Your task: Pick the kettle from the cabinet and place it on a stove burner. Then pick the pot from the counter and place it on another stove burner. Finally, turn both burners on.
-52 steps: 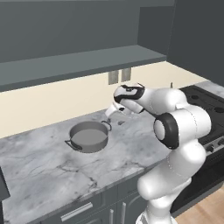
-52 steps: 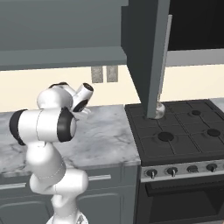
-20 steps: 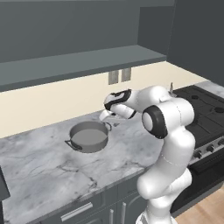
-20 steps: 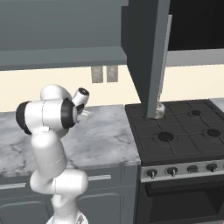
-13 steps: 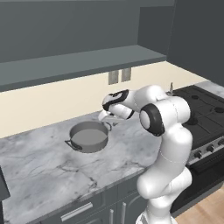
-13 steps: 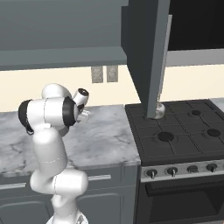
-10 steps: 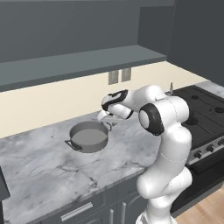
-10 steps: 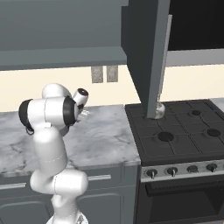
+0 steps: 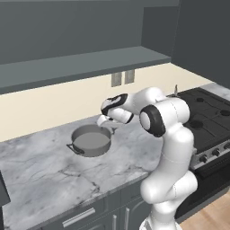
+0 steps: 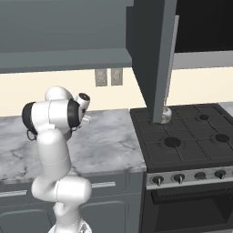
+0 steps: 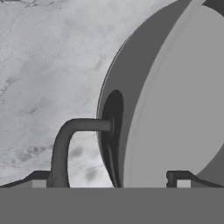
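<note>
Landmark: the pot (image 9: 91,140) served as the reference for every position below.
Pot position: it sat upright on the counter (image 9: 54,170), well apart from the stove (image 10: 186,136), with one dark side handle (image 11: 72,144) turned toward the hand.
Kettle position: the kettle (image 10: 164,114) stood on the rear burner of the stove nearest the pot's side, partly hidden behind the open cabinet door (image 10: 157,54); that part of the task appeared done.
Gripper position: the gripper (image 9: 104,120) hung just above the pot's rim on the stove side, pointed downward.
Finger state: the fingers were spread to full width and held nothing; in the hand view one fingertip (image 11: 39,180) lay outside the pot wall beside the side handle and the other (image 11: 180,178) lay over the pot's interior.
Step in hand: judged to be the approach for grasping the pot, with the rim wall lined up between the fingers.
Recommended descent: lower straight down so that the wall stays centred between the fingers; a sideways drift would likely push the pot across the counter.
Recommended grip: close on the wall next to the side handle, not on the thin handle loop, which would probably slip.
Hazard: a one-sided rim grasp on a wide pot may let it tilt on lifting; lift slowly and keep it level.
Destination: a free burner (image 10: 172,142) in front of the kettle looked suitable.
Knobs: the front knobs (image 10: 178,178) were untouched as far as could be judged.
</note>
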Tool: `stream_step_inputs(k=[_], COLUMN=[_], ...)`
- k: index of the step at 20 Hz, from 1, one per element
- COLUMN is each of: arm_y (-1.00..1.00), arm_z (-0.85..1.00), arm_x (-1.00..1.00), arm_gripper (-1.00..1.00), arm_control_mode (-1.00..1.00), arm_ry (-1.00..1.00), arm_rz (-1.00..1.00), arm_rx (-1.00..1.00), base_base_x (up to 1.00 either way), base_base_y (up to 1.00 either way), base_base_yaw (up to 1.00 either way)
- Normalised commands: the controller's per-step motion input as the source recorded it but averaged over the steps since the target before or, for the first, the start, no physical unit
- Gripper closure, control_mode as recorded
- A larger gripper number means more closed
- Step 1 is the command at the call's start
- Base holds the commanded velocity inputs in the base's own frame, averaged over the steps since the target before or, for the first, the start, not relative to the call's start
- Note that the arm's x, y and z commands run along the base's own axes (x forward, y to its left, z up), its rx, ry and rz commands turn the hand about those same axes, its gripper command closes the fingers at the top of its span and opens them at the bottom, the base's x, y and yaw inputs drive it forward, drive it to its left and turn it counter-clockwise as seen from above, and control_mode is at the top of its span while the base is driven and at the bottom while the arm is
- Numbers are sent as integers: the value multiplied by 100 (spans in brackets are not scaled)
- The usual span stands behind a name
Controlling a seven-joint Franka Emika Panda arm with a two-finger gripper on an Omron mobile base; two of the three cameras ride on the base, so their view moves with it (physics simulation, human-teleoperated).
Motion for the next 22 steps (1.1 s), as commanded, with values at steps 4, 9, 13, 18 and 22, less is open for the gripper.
stream_step_inputs(k=[4, 9, 13, 18, 22], arm_y=[0, 0, -2, -1, -1], arm_z=[-34, -31, -20, -7, 0], arm_x=[3, 0, 0, -1, -21], arm_gripper=[-100, 100, 100, 100, 100], arm_control_mode=[-100, -100, -100, -100, -100], arm_ry=[-2, -3, -5, -6, -5], arm_rz=[9, 9, 9, 6, 0], arm_rx=[0, 0, 1, 1, 1], base_base_x=[0, 0, 0, 0, 0], base_base_y=[0, 0, 0, 0, 0], base_base_yaw=[0, 0, 0, 0, 0])
